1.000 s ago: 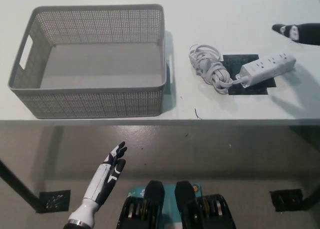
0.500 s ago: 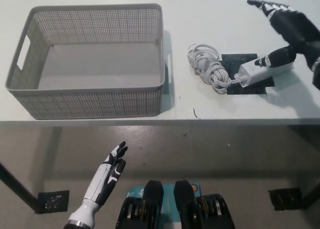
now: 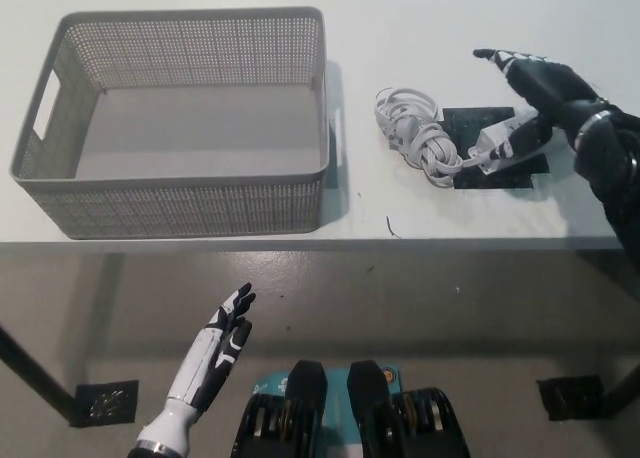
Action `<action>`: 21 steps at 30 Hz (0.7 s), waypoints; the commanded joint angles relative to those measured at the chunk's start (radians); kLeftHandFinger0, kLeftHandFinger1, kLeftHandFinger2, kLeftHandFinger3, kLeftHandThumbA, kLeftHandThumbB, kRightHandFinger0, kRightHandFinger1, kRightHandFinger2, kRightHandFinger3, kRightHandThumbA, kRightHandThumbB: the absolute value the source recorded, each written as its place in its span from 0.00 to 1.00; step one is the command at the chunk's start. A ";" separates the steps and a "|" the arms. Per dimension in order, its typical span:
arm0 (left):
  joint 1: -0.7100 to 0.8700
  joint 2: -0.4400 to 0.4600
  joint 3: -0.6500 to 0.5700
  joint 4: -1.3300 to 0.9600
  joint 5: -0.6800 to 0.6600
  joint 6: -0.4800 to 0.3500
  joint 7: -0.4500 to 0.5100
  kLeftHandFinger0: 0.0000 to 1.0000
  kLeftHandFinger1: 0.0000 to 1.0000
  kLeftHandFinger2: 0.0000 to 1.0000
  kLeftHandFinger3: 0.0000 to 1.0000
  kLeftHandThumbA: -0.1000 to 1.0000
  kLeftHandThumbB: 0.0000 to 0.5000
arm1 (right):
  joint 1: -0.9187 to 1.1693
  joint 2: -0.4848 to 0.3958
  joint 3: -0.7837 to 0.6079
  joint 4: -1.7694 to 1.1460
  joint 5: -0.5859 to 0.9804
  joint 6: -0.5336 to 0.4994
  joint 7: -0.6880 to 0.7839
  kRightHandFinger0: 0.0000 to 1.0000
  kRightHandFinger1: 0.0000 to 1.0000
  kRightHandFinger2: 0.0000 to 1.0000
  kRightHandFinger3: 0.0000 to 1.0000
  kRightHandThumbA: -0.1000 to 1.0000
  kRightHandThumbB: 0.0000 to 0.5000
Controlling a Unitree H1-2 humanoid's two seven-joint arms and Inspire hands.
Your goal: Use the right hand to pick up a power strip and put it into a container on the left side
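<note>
Right hand (image 3: 535, 78) over the strip (image 3: 505, 141), black, reaching in from the picture's right edge, fingers (image 3: 497, 55) stretched out and apart mainly toward the left, holding nothing. Thumb low against the strip's top, contact hard to judge. Most of the strip's far end hidden under the palm; only the near white end showing. Strip lying on a dark mat (image 3: 497, 148) on the worktop (image 3: 420, 28), tilted, well right of the basket (image 3: 180, 193). Cord (image 3: 418, 135) bundled in a loose white coil just left of the strip, joined to its near end, partly on the mat and partly on bare worktop. Basket grey and perforated, on the worktop's left part, a handle slot in its left wall, nothing inside. Small dark mark on the worktop near the front edge, between basket and mat. Left hand (image 3: 215, 353) white, low in the picture at lower left, below the worktop's front edge, fingers straight and a little apart, holding nothing.
</note>
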 commanded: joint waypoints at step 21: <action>-0.011 0.002 0.010 -0.021 -0.024 -0.030 -0.002 1.00 1.00 1.00 1.00 1.00 0.16 | -0.172 0.123 0.067 0.465 -0.035 -0.155 -0.168 1.00 1.00 1.00 1.00 1.00 0.78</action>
